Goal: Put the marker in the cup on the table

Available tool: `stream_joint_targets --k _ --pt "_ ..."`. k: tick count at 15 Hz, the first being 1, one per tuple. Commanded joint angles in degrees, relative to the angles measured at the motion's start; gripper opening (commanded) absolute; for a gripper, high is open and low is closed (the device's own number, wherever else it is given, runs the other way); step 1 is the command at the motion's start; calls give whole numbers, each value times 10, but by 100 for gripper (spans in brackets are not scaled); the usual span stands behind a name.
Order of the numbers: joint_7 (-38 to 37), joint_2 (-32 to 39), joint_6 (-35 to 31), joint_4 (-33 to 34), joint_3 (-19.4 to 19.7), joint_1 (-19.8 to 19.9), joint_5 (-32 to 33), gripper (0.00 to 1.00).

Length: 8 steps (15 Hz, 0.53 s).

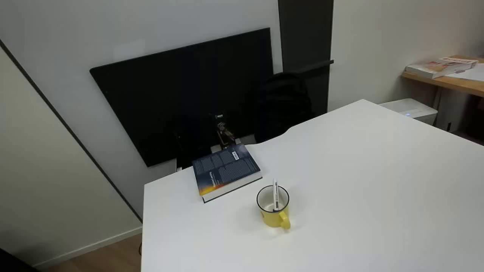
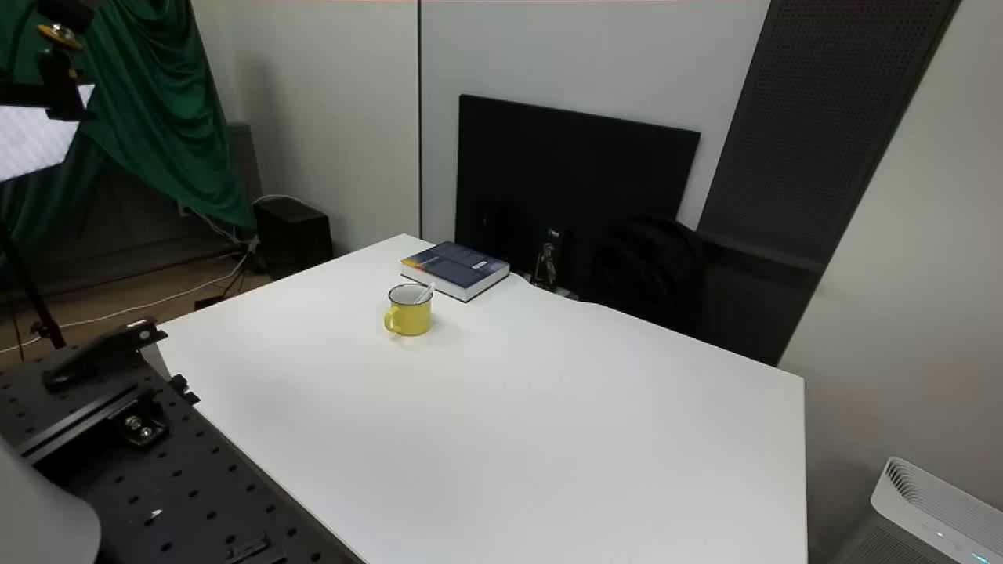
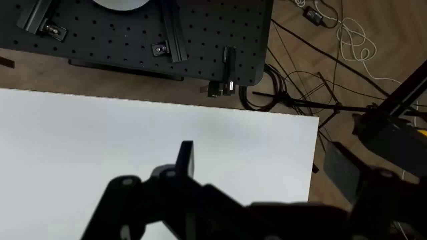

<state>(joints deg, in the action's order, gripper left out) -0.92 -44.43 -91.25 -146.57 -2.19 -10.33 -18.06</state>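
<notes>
Farthest left in an exterior view, a green curtain (image 2: 149, 117) hangs well beyond the table (image 2: 548, 439). A black perforated board (image 2: 204, 478) lies alongside the table's left edge. To the right of it, in from the back corner, the yellow cup (image 2: 410, 319) stands upright, its handle turned toward the left edge. The marker (image 2: 424, 294) is in the cup, tilted, its upper end rising past the dark rim in both exterior views. Next, a dark blue book (image 2: 457, 265) lies flat at the far edge beside the back corner, near the cup with a strip of table between. Behind that edge stands a black panel (image 2: 572, 172); past the right corner stands a white box-shaped device (image 2: 932, 501).

In the wrist view, the table spreads from the left and ends at a corner toward the right. The gripper (image 3: 262, 160) has its jaws spread wide: one of its fingers (image 3: 184, 158) shows against the table, the other against the floor (image 3: 397, 30) past the edge running down from that corner.
</notes>
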Motion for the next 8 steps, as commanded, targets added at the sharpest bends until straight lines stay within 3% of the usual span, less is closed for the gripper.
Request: stream_joint_targets --k 1,6,8 --pt "8 0 4 1 -11 15 -6 100" --pt "8 0 4 1 -11 15 -6 100" --pt "37 32 6 -2 5 17 -5 100"
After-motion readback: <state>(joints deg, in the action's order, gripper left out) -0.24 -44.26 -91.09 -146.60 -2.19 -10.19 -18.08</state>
